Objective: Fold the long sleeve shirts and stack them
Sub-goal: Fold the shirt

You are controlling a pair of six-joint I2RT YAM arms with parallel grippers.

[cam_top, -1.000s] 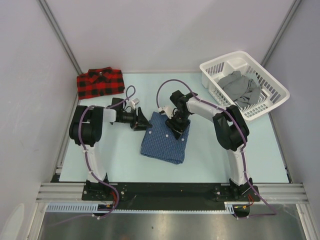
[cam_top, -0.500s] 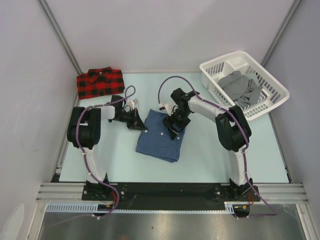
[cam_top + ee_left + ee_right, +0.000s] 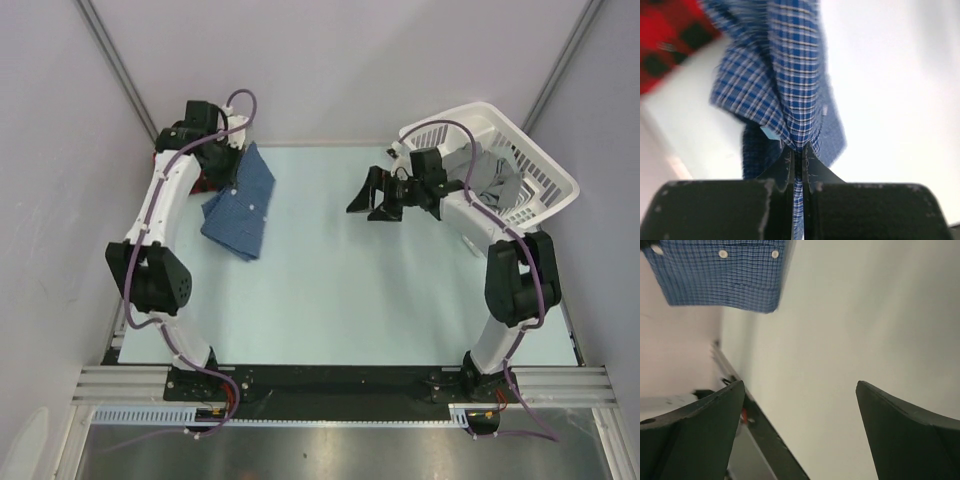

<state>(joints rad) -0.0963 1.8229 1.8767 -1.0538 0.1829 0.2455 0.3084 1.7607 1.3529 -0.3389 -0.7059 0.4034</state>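
Note:
The folded dark blue fine-check shirt (image 3: 240, 203) hangs tilted over the table's far left, white buttons showing. My left gripper (image 3: 234, 147) is shut on its upper edge; in the left wrist view the cloth (image 3: 790, 75) is pinched between the fingers (image 3: 799, 152). Beneath and behind it lies the red-and-black plaid shirt (image 3: 206, 182), mostly hidden by the arm and the blue shirt; a corner shows in the left wrist view (image 3: 665, 40). My right gripper (image 3: 375, 196) hovers open over the table's middle, slightly right of centre, holding nothing; it looks toward the blue shirt (image 3: 725, 275).
A white plastic basket (image 3: 545, 170) with grey clothes (image 3: 490, 175) stands at the back right, just behind the right wrist. Walls enclose the table at the back and on both sides.
The left gripper shut on the blue shirt and carried it from the table's middle to the far left above the plaid shirt. The right gripper opened, let go and drew back toward the basket.

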